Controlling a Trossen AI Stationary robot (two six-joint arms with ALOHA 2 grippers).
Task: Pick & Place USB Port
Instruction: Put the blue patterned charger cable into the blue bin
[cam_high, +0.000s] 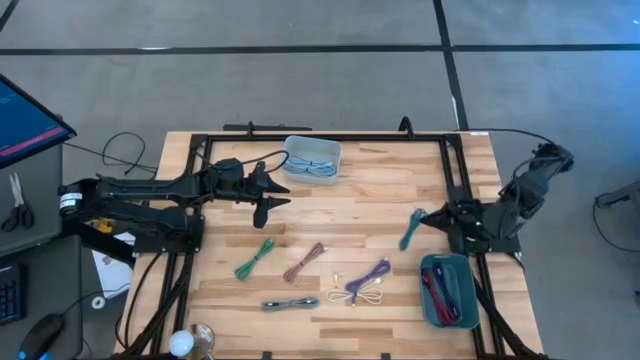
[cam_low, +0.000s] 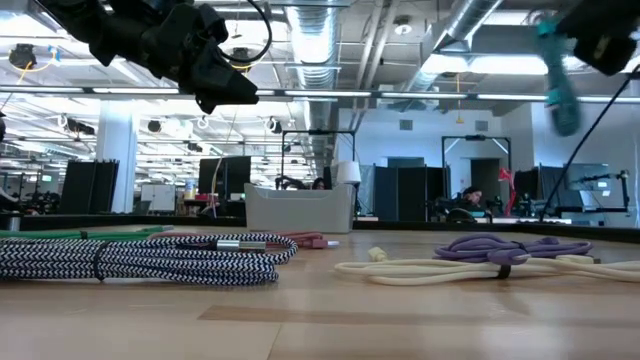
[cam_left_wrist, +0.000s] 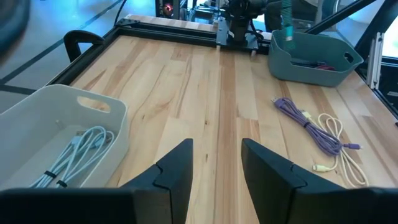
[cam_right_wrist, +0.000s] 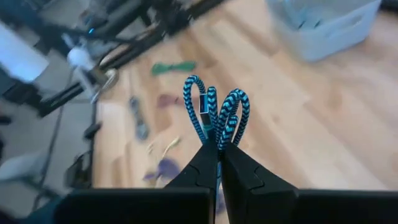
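My right gripper (cam_high: 427, 221) hovers over the table's right part, just on the far side of the teal bin (cam_high: 447, 290), and is shut on a teal-and-black braided cable bundle (cam_right_wrist: 214, 115). The low view shows that bundle (cam_low: 556, 90) high above the tabletop. My left gripper (cam_high: 270, 196) is open and holds nothing. It hangs in the air beside the white bin (cam_high: 312, 160), and its fingers (cam_left_wrist: 177, 165) point across the bare wood. The teal bin holds red and dark cables. My right gripper pinches the folded teal cable bundle between its two fingers (cam_right_wrist: 202, 165). The cable's bent loops (cam_right_wrist: 231, 106) stick out past the fingertips. The bundle is lifted clear of the table. In the high view it reaches out from the gripper toward the table's left (cam_high: 411, 230).
Several coiled cables lie on the near half of the table: green (cam_high: 254, 258), brown (cam_high: 303, 262), purple (cam_high: 368, 277), cream (cam_high: 362, 297), black-and-white (cam_high: 290, 303). The white bin (cam_left_wrist: 62, 140) holds pale cables. A black frame runs round the table. Bare wood lies between the two grippers.
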